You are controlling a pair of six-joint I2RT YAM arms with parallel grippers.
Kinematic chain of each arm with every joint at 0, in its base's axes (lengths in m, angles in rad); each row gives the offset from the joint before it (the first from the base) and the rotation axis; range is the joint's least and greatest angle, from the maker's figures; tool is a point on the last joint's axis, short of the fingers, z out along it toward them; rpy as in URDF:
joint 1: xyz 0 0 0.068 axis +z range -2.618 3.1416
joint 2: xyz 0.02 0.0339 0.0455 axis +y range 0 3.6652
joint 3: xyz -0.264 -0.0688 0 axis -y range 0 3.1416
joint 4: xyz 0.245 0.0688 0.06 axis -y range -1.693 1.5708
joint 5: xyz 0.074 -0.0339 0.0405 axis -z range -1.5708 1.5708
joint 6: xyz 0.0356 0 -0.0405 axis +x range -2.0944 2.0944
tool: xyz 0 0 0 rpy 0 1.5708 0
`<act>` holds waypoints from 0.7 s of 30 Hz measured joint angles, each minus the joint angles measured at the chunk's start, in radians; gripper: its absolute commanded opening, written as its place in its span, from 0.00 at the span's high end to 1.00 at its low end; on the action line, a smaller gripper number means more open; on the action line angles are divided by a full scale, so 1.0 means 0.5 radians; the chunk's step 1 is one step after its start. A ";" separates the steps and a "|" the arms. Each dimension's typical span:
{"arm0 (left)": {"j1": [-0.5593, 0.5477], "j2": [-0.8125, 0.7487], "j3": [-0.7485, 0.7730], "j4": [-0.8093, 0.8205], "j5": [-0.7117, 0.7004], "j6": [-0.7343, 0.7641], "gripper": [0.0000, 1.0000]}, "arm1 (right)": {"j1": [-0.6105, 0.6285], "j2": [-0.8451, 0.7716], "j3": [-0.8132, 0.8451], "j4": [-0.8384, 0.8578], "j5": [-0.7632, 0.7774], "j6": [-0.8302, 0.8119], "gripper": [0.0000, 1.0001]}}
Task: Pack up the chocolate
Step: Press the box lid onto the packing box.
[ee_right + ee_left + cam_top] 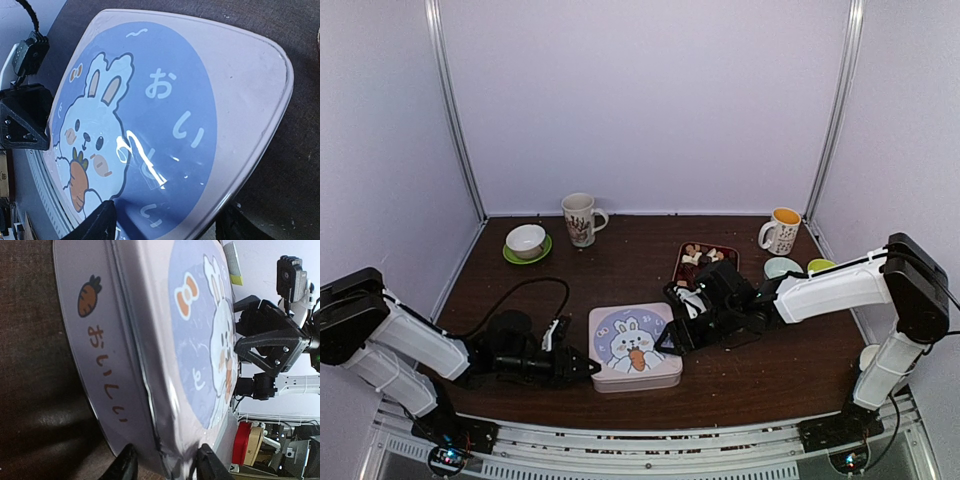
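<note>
We are at the opening step: the tin (635,348) with the rabbit lid sits shut in the middle of the table (770,370), and the chocolate (703,258) lies unpacked in its dark tray (681,272) just behind the right arm. The left gripper (588,368) is at the tin's left edge, one finger low against the side wall and the other over the lid. We cannot tell whether it is pinching. The right gripper (672,338) stands wide about the tin's right edge, and we cannot tell whether its pads bear on it. By our reckoning, the next move calls for one claw to hold the base down while the other catches the lid's rim at the seam and lifts it squarely. The tin is near the front edge of the table, so the bare wood behind it, short of the mug (582,219), looks the safer place for the lid.
</note>
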 measured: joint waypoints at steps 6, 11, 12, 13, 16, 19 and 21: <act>-0.003 -0.027 0.022 -0.076 -0.016 0.033 0.59 | 0.001 -0.026 -0.003 -0.022 0.031 -0.020 0.30; -0.020 -0.202 0.063 -0.369 -0.127 0.114 0.51 | 0.003 -0.233 -0.038 -0.147 0.144 -0.092 0.29; -0.021 -0.284 0.075 -0.500 -0.169 0.139 0.50 | 0.004 -0.285 -0.053 -0.160 0.157 -0.104 0.30; -0.021 -0.363 0.079 -0.606 -0.206 0.166 0.50 | 0.005 -0.352 -0.082 -0.165 0.171 -0.117 0.34; -0.020 -0.652 0.101 -0.958 -0.333 0.241 0.72 | 0.006 -0.539 -0.188 -0.165 0.158 -0.147 0.58; -0.020 -0.861 0.127 -1.099 -0.383 0.305 1.00 | 0.008 -0.613 -0.296 -0.085 0.046 -0.142 0.86; -0.020 -0.893 0.129 -1.087 -0.375 0.335 1.00 | 0.013 -0.611 -0.386 0.034 -0.063 -0.085 1.00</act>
